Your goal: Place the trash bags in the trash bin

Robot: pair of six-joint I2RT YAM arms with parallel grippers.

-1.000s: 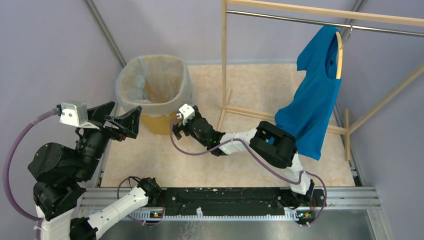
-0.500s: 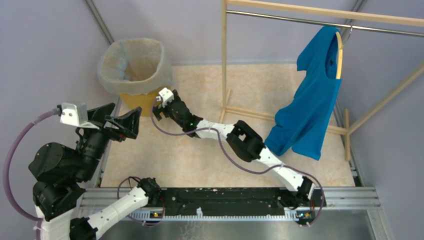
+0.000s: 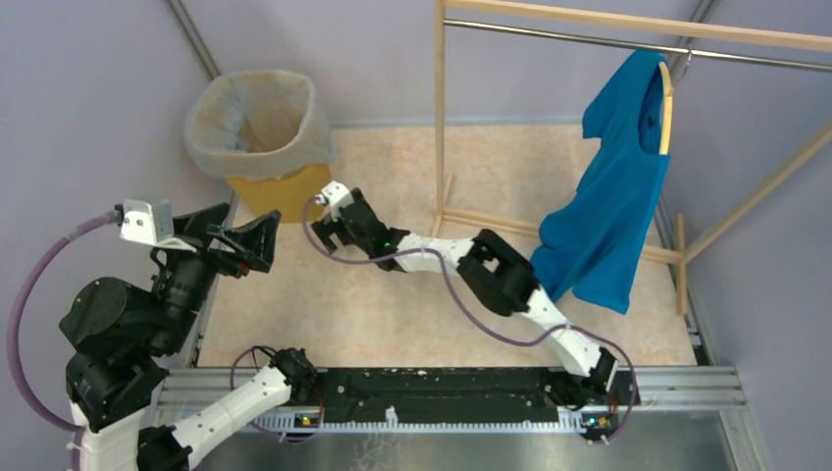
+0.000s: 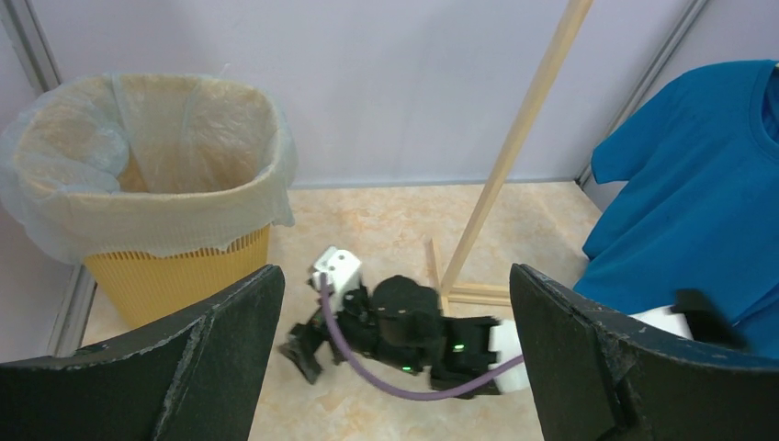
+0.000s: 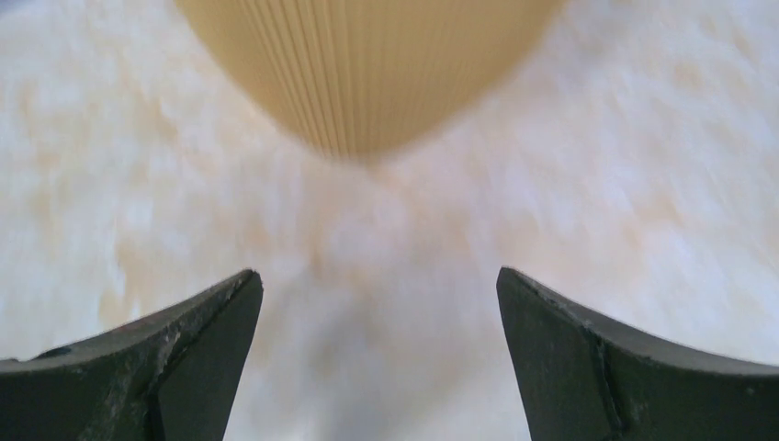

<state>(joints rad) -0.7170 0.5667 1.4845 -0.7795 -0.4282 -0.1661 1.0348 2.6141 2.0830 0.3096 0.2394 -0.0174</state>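
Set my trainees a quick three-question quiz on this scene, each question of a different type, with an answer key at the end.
1. True or false: the trash bag lies crumpled on the floor beside the trash bin.
2. Pick one. The right gripper is: A) shut on the bag; B) open and empty, low near the bin's base; C) reaching down inside the bin.
3. In a few words: what does the blue shirt hang from?
Key:
1. False. The bag lines the bin, its edge folded over the rim.
2. B.
3. A hanger on the rail.
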